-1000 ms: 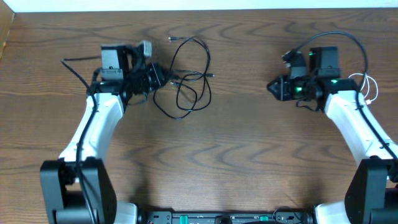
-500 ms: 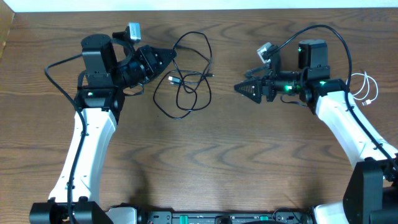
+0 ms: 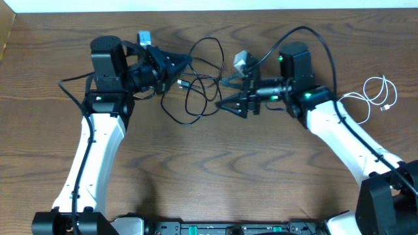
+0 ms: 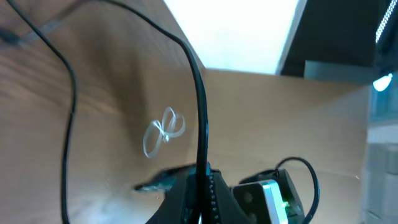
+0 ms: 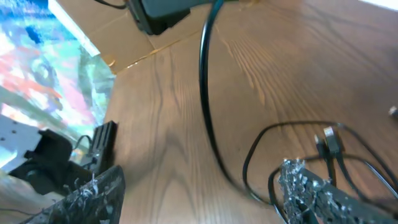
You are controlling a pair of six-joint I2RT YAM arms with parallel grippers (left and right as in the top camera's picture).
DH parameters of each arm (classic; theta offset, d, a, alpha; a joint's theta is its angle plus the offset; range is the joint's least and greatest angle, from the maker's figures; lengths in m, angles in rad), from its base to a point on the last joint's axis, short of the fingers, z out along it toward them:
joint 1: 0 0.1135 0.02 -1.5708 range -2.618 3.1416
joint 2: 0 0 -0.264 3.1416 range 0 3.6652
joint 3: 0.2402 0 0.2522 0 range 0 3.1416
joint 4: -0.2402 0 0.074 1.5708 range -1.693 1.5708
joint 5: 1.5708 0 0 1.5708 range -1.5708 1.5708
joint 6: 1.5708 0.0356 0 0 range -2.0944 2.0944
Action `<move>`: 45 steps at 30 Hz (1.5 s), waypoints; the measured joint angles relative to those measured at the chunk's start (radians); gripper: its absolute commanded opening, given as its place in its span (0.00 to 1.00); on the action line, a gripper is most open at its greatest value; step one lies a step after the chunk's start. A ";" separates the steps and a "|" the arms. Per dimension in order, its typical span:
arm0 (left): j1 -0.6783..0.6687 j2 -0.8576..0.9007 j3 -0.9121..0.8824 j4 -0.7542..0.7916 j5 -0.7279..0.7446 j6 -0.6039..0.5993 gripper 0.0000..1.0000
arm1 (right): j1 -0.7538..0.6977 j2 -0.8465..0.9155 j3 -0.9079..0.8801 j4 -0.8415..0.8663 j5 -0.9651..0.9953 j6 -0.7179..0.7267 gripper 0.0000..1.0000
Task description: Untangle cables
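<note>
Tangle of black cables sits at the upper centre of your overhead view. Your left gripper is clenched on one strand at its left side. Your right gripper stands spread wide at its right side. The white cable lies at far right.

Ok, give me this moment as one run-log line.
left claw: shut on black cable | right claw: open, close to that cable, gripping nothing | white cable: lying apart on table | untangling: not done
</note>
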 measured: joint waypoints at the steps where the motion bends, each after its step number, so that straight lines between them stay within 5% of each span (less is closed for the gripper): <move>1: -0.007 0.000 0.000 0.000 0.012 -0.009 0.08 | 0.014 0.000 0.000 0.013 0.014 0.003 0.76; 10: -0.032 0.000 0.000 0.000 0.090 -0.076 0.07 | 0.086 0.000 0.000 0.076 0.104 0.014 0.70; 14: -0.032 0.000 0.000 0.000 0.118 -0.098 0.07 | 0.085 0.000 0.000 0.084 0.142 0.019 0.14; 16: -0.032 0.000 0.000 0.001 0.119 -0.101 0.08 | 0.086 0.000 0.000 0.084 0.151 0.019 0.01; 21: -0.032 0.000 0.000 0.000 0.112 -0.096 0.11 | 0.085 0.000 0.000 0.079 0.157 0.025 0.01; 30: -0.032 0.000 0.000 0.000 0.033 0.093 0.57 | 0.025 0.000 0.000 0.138 0.158 0.206 0.01; 35: -0.032 0.000 0.002 -0.076 -0.022 0.254 0.58 | -0.039 0.000 0.000 0.151 0.158 0.333 0.01; 40: -0.032 0.000 0.005 -0.273 -0.179 0.375 0.30 | -0.087 -0.026 0.000 0.152 0.163 0.405 0.01; 45: -0.032 0.000 0.006 -0.405 -0.362 0.451 0.29 | -0.125 -0.136 -0.002 0.154 0.182 0.450 0.01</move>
